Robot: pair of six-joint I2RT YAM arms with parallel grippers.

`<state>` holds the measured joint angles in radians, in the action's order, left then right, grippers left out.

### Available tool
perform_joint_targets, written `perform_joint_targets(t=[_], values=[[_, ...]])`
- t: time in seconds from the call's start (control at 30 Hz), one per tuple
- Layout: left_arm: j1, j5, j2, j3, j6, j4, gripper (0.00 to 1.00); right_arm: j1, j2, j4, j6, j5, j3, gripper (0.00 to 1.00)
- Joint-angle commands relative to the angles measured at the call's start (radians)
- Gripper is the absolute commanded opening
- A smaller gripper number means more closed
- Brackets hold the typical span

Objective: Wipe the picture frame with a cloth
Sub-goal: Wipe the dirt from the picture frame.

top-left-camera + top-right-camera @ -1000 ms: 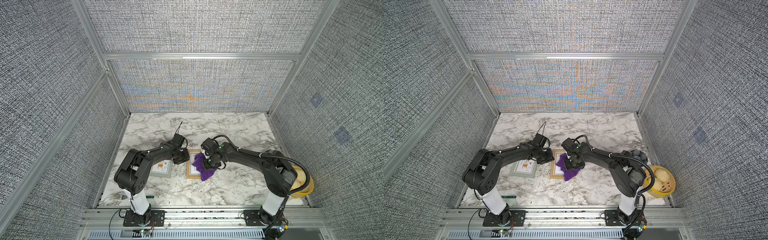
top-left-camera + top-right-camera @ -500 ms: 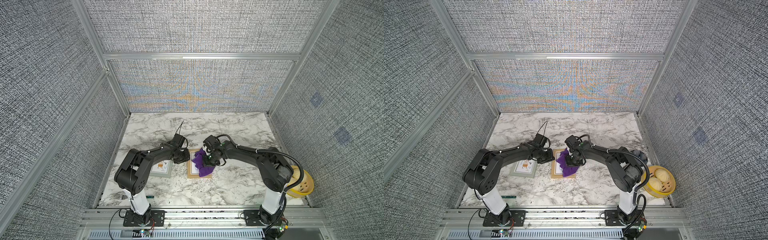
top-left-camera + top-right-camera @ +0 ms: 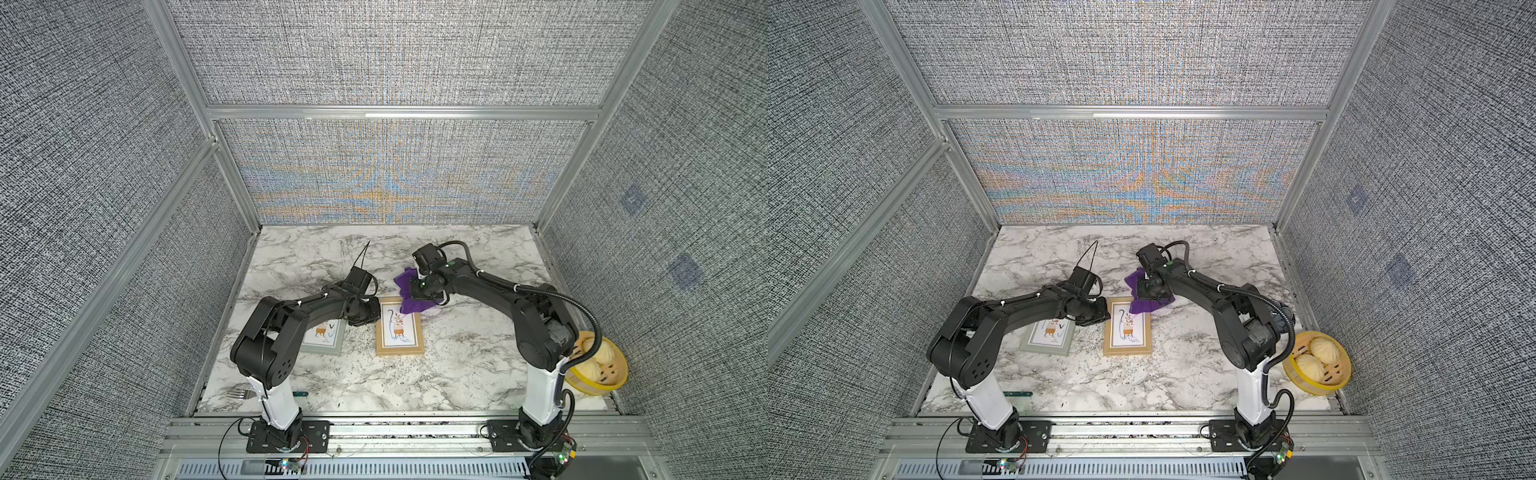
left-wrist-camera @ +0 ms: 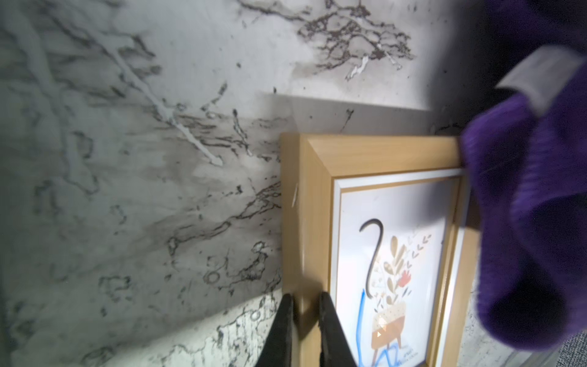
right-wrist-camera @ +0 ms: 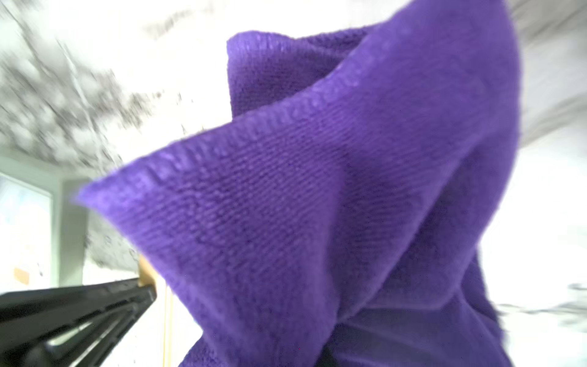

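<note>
The picture frame (image 3: 400, 351) (image 3: 1127, 351), light wood with a plant drawing, lies flat mid-table. My left gripper (image 3: 372, 313) (image 4: 305, 302) is shut on its left wooden rail (image 4: 381, 152), one finger on each side. The purple cloth (image 3: 415, 306) (image 3: 1144, 306) hangs bunched from my right gripper (image 3: 420, 290), which is shut on it above the frame's far right corner. The cloth's lower folds drape over that corner. In the right wrist view the cloth (image 5: 317, 206) fills the picture and hides the fingers.
A second, grey picture frame (image 3: 322, 347) lies partly under my left arm. A yellow basket (image 3: 598, 380) of buns stands at the front right edge. A fork (image 3: 241, 392) lies at the front left. Padded walls enclose the table.
My right gripper has dragged the cloth from the frame's middle toward its far right corner, uncovering the drawing. The left gripper has held its place on the frame.
</note>
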<state>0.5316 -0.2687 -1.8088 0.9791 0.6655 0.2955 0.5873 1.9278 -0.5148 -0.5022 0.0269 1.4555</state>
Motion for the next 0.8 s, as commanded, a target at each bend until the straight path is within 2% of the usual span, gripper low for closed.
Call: perform_joint_targets(t=[0.0, 0.17, 0.37, 0.5, 0.77], values=[[0.005, 0.261, -0.152, -0.031, 0.01, 0.4, 0.0, -0.005, -0.045, -0.012, 0.034, -0.034, 0.001, 0.0], [0.005, 0.238, -0.149, -0.021, 0.034, 0.39, 0.0, 0.007, -0.04, -0.04, 0.06, 0.014, -0.046, 0.0], [0.004, 0.231, -0.15, -0.019, 0.049, 0.385, 0.0, 0.011, 0.025, -0.081, 0.055, -0.021, -0.054, 0.0], [0.005, 0.23, -0.151, -0.023, 0.075, 0.377, 0.0, 0.028, 0.049, -0.107, 0.059, 0.001, -0.07, 0.0], [0.005, 0.222, -0.167, -0.06, 0.175, 0.343, 0.0, 0.098, -0.044, -0.161, 0.068, 0.03, -0.22, 0.0]])
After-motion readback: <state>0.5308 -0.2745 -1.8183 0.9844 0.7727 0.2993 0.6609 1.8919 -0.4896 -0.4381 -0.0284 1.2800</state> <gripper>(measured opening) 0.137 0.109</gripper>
